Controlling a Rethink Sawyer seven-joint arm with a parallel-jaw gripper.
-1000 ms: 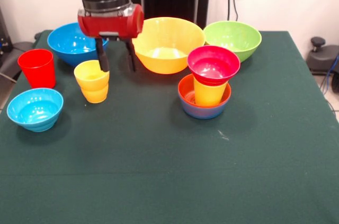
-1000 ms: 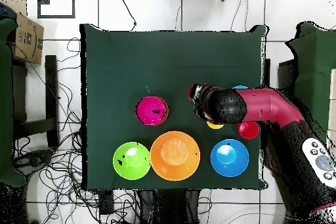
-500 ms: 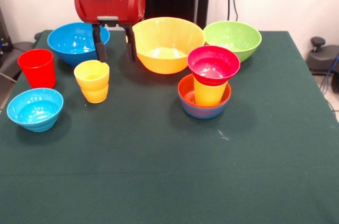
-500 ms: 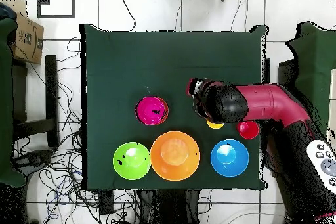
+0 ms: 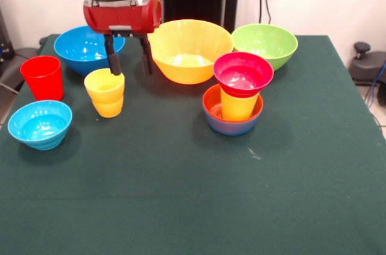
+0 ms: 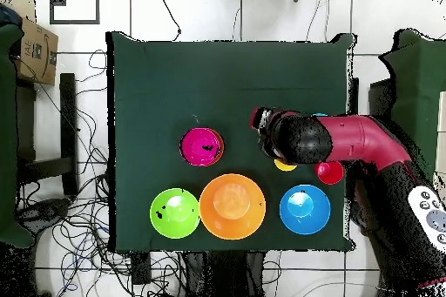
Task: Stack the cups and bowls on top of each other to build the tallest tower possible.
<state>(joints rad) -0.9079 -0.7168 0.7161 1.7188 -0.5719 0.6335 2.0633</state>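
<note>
My gripper [image 5: 131, 72] hangs open with nothing between its fingers. It is high above the table, nearer the front camera than two nested yellow cups [image 5: 105, 92] and slightly right of them, and one fingertip [image 5: 114, 72] shows across their rim in the front view. I cannot tell whether it touches. The tower [image 5: 235, 95] stands mid-table: a crimson bowl [image 5: 242, 73] on a yellow cup [image 5: 237, 107], inside an orange-red bowl nested in a blue one [image 5: 229, 127]. A red cup [image 5: 42, 77] and a light-blue bowl [image 5: 40, 123] stand at the left. In the overhead view my arm [image 6: 305, 139] covers the gripper and most of the yellow cups [image 6: 286, 166].
Along the far side stand a blue bowl [image 5: 81, 50], a large yellow-orange bowl [image 5: 190, 50] and a lime green bowl [image 5: 265, 44]. In the front view the large bowl's rim shows close beside my other finger. The green cloth [image 5: 193, 195] covers the table.
The gripper rose, then came down a little and drifted slightly left. It stayed open. Cups and bowls have not moved.
</note>
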